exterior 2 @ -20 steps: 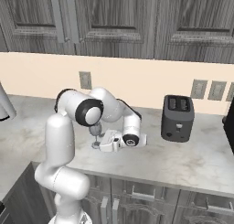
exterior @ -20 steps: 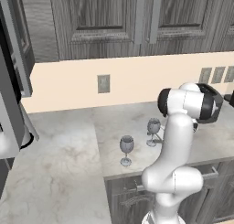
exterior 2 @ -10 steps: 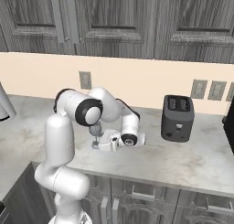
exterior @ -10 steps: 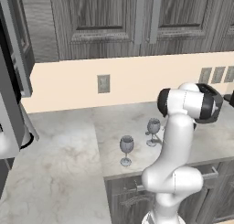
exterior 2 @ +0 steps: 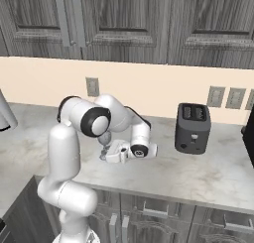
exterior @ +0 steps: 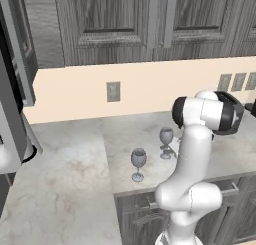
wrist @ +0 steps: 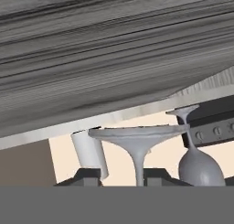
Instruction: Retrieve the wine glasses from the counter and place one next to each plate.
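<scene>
Two clear wine glasses stand on the marble counter (exterior: 75, 159): one near the front edge (exterior: 138, 164), the other (exterior: 166, 141) further back, close against my arm. My gripper (exterior 2: 105, 155) lies low and sideways at the base of that far glass (exterior 2: 104, 138). The rolled hand view shows this glass's thin stem (wrist: 138, 166) between my gripper's (wrist: 122, 179) two fingertips. The right fingertip (wrist: 155, 176) is near the stem and a gap shows at the left one, so the jaws are still open. The other glass (wrist: 196, 166) stands beyond. The plates are out of view.
A black toaster (exterior 2: 192, 128) stands on the counter to the right of my hand. Wall outlets (exterior 2: 92, 87) sit on the beige backsplash under dark upper cabinets. A steel appliance (exterior: 12, 89) borders the counter's left end. The counter's front edge (exterior: 145, 189) runs just before the near glass.
</scene>
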